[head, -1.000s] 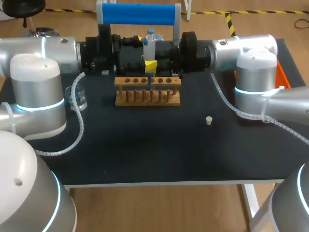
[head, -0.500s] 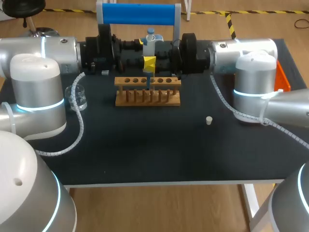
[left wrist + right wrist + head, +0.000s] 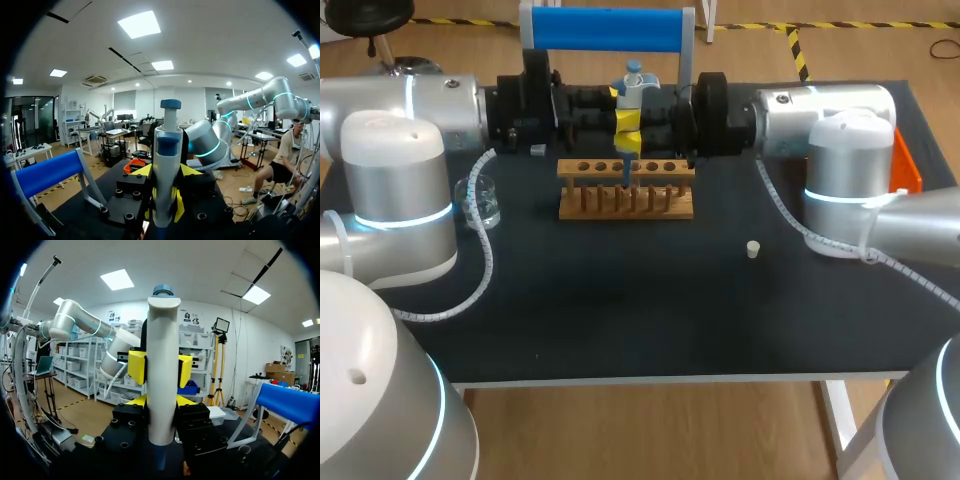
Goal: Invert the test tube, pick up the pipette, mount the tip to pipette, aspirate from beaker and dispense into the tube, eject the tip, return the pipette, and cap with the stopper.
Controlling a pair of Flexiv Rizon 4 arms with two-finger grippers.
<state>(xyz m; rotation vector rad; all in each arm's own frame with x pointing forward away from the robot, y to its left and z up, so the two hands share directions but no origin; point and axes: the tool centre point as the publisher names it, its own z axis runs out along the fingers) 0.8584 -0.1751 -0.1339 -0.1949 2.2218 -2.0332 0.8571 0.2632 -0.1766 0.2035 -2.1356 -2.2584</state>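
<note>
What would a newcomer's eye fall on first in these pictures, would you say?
Most likely the white and blue pipette, upright at the table's back middle, with the left gripper and right gripper both shut on it from opposite sides. Just in front of it stands the wooden test tube rack, and behind it the blue bar on a pale frame.

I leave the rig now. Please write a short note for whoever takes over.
Tools: left tool and right tool both shut on the pipette, upright over the wooden rack.
Things: no tip mounted yet, pipette's blue shaft reaching down at the rack; beaker left of the rack; stopper loose, right of the rack.
Done: pipette picked up.
Left: mount tip, eject tip, return pipette, cap. Liquid transfer: cannot tell.
</note>
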